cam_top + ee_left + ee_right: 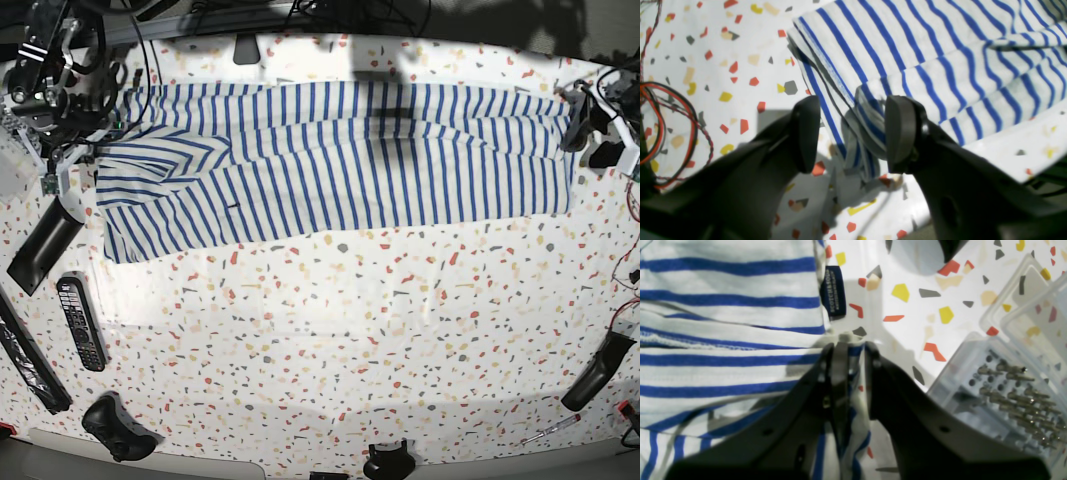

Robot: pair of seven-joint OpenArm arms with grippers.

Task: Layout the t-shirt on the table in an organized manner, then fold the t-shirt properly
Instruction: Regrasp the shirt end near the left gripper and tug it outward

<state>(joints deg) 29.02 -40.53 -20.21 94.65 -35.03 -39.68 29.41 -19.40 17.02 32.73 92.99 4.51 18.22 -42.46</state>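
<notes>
Label (833, 291) on t-shirt (723, 323) shows only beside right pincer (849, 350).

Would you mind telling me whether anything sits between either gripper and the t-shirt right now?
Nothing visible does. The right gripper is shut on the t-shirt edge beside its dark neck label. The left gripper is open, with a bunched shirt corner directly between its fingers.

The table (330, 300) carries the t-shirt (340, 160), remote (80, 322).
</notes>
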